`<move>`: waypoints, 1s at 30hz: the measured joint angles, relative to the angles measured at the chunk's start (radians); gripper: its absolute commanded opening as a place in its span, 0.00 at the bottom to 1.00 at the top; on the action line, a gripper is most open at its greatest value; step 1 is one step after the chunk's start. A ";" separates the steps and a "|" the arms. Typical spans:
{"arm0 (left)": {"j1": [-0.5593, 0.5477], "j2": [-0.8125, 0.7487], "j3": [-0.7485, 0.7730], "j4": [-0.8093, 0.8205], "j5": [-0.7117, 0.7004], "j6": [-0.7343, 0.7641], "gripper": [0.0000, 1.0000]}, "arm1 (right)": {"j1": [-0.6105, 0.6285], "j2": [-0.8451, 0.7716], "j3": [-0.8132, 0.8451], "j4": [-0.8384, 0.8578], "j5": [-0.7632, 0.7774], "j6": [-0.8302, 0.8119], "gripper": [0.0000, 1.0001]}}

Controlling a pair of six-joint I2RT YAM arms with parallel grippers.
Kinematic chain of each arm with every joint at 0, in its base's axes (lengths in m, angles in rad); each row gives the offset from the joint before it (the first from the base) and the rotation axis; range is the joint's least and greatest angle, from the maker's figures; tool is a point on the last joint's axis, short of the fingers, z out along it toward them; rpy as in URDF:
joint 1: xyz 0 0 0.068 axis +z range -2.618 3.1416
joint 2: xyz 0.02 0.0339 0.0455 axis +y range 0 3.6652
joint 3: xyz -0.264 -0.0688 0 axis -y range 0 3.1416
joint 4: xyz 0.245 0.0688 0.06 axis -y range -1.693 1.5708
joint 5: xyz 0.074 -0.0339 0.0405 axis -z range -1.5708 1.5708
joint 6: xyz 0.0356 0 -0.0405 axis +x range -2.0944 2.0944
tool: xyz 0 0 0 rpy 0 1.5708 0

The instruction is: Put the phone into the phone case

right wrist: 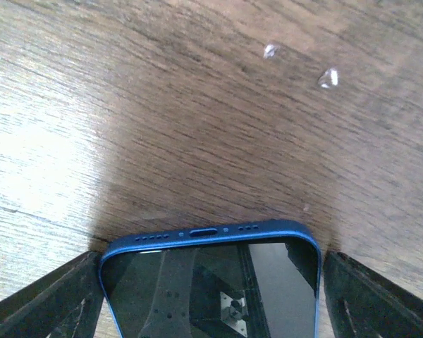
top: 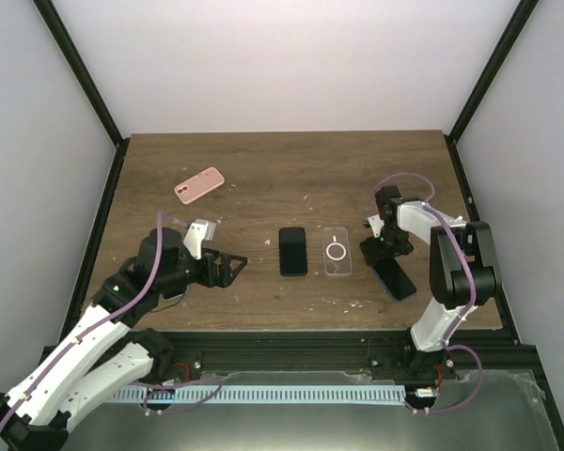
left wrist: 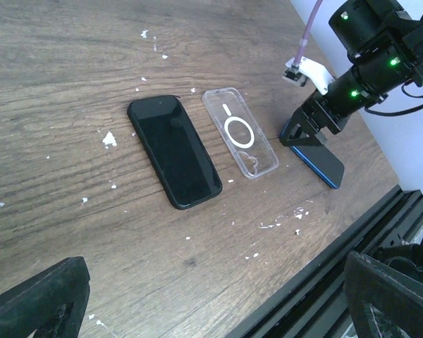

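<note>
Straddling blue phone (right wrist: 210, 282) w/ R gripper (top: 383, 256), fingers (right wrist: 49, 299) at both edges, can't tell if clamping. Hovering L gripper (top: 230, 268) open nr black phone (left wrist: 174, 151) & clear case (left wrist: 240, 132).

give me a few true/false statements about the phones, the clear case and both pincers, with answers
1. The clear case lies between the black phone and the blue phone. True.
2. The black phone sits inside the clear case. False: it lies beside the case, flat on the table.
3. The left pincer grips the black phone. False: it is open and empty, apart from that phone.
4. The right pincer has a finger on each side of the blue phone's end. True.
</note>
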 measured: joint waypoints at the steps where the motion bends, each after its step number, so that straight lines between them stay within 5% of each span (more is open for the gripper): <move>1: 0.000 0.000 0.000 0.000 -0.002 0.001 0.99 | 0.000 0.003 0.004 0.001 -0.001 0.000 0.81; 11: 0.000 -0.004 0.000 0.000 -0.022 0.002 0.99 | 0.000 0.016 0.019 0.005 -0.002 0.000 0.69; 30: 0.000 0.003 0.000 -0.001 -0.050 0.001 0.99 | 0.000 0.098 0.111 0.167 -0.041 0.043 0.70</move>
